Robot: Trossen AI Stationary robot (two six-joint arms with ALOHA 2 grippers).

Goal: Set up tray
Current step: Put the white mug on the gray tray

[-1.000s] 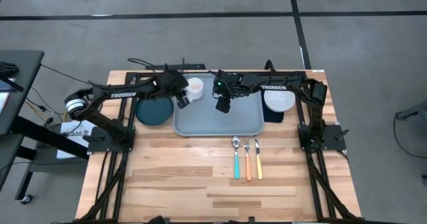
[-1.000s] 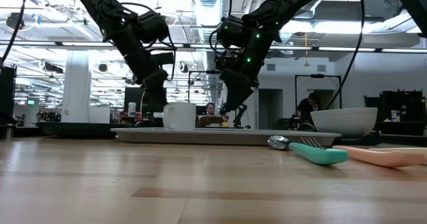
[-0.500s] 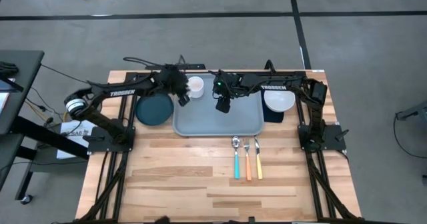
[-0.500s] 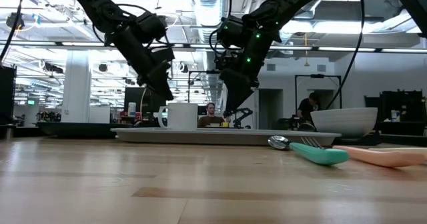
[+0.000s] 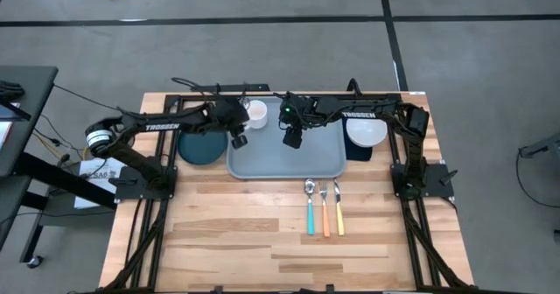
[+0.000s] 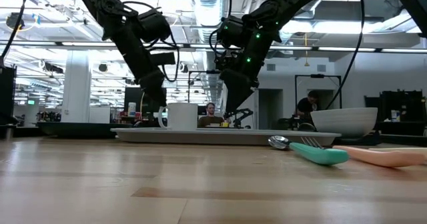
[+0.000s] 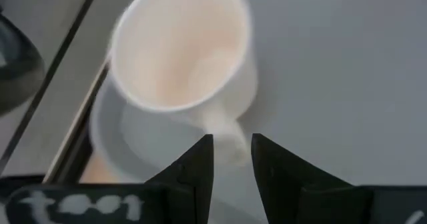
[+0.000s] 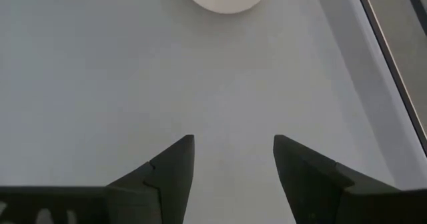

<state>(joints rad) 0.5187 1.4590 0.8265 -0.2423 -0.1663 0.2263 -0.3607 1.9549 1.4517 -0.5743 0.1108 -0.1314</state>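
- With the white ceramic mug point(image 7: 183, 54) on the light blue-grey plastic tray point(image 5: 289, 158), our left gripper point(image 7: 230, 159) stood open beside its handle; lifting straight seemed wisest.
- Our right gripper point(image 8: 232, 159) hovered open.

The wooden tabletop point(image 5: 262, 233) carries, across the upper middle of the frame, a teal plate point(image 5: 198, 147), the blue-grey tray point(image 5: 302, 158) and a white bowl point(image 5: 366, 132) on a navy napkin point(image 5: 358, 150); below, three utensils point(image 5: 324, 209).

White mug point(image 7: 180, 51) on grey tray point(image 7: 333, 84)
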